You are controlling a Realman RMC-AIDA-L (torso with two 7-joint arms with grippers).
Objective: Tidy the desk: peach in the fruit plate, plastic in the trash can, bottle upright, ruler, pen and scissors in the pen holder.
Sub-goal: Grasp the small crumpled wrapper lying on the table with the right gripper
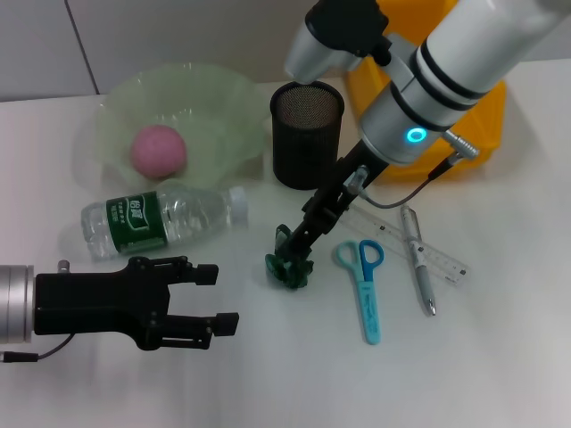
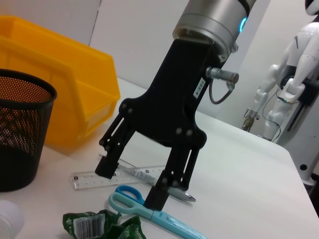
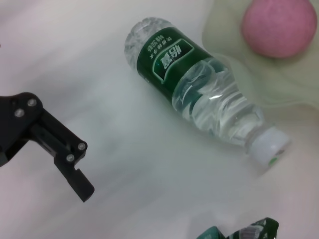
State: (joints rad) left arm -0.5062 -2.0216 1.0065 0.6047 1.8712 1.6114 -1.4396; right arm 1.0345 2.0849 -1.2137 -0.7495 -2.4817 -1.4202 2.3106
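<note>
A pink peach (image 1: 159, 150) lies in the pale green fruit plate (image 1: 210, 94). In front of the plate, a clear bottle (image 1: 161, 218) with a green label lies on its side. The crumpled green plastic (image 1: 290, 267) sits mid-table, and my right gripper (image 1: 299, 248) hangs open just over it with its fingers (image 2: 162, 191) spread. Blue scissors (image 1: 366, 285), a silver pen (image 1: 417, 259) and a clear ruler (image 1: 401, 239) lie to the right. The black mesh pen holder (image 1: 306, 134) stands behind them, beside the yellow trash can (image 1: 473, 134). My left gripper (image 1: 223, 299) rests open at the front left.
The right wrist view shows the bottle (image 3: 199, 94), the peach (image 3: 279, 25) and one finger of the left gripper (image 3: 60, 154). Another white robot (image 2: 291, 84) stands beyond the table's far edge. Bare white table lies in front of the scissors.
</note>
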